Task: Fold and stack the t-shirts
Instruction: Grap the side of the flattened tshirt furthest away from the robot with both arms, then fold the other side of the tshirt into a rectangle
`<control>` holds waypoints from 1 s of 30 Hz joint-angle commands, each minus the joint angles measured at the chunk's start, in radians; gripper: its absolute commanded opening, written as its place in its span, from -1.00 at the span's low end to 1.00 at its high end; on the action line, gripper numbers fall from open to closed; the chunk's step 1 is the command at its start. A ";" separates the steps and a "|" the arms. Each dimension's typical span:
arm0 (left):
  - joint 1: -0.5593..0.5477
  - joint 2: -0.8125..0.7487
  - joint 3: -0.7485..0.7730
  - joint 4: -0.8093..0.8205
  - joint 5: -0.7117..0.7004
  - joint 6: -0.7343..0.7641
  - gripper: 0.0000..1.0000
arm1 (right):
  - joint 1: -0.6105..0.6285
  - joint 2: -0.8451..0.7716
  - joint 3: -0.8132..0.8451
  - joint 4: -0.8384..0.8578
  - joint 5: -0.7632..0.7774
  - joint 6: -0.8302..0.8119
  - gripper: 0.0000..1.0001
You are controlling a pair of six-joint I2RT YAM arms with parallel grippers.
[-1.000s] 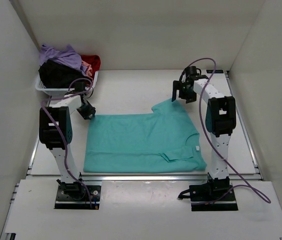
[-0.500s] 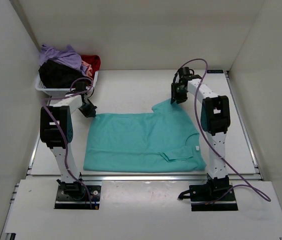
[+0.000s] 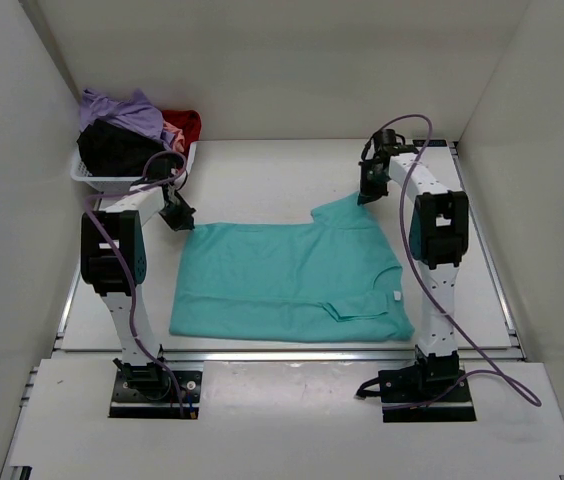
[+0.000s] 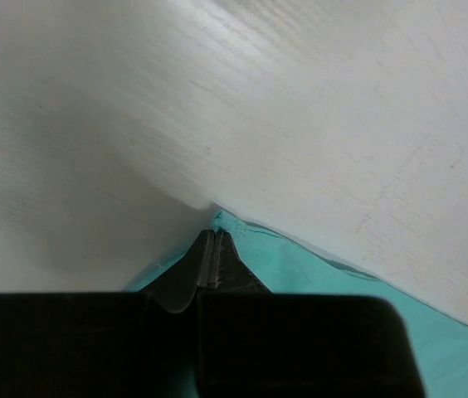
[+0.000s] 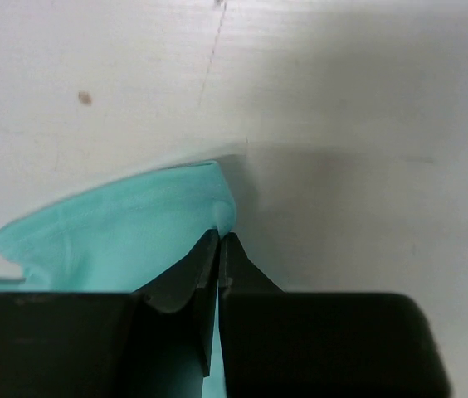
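We see the teal t-shirt [image 3: 282,285] lying flat in the middle of the desk [image 3: 262,170]. The left end effector [image 4: 214,242] is closed on its far left corner, and the right end effector [image 5: 220,239] is pinched on the far sleeve edge. The other t-shirts [image 3: 127,125] are piled in the white basket [image 3: 102,183] at the far left.

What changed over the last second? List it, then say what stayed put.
The left fingers closed in and shut on the teal t-shirt at its far left corner. The right fingers came down and shut on its far sleeve edge. The rest of the shirt lies flat much as before. The white basket and the other shirts in it have not moved.
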 commanded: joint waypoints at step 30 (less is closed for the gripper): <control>0.075 -0.439 -0.371 0.113 0.109 0.119 -1.00 | 0.078 -0.901 -0.908 0.128 -0.012 -0.041 -1.00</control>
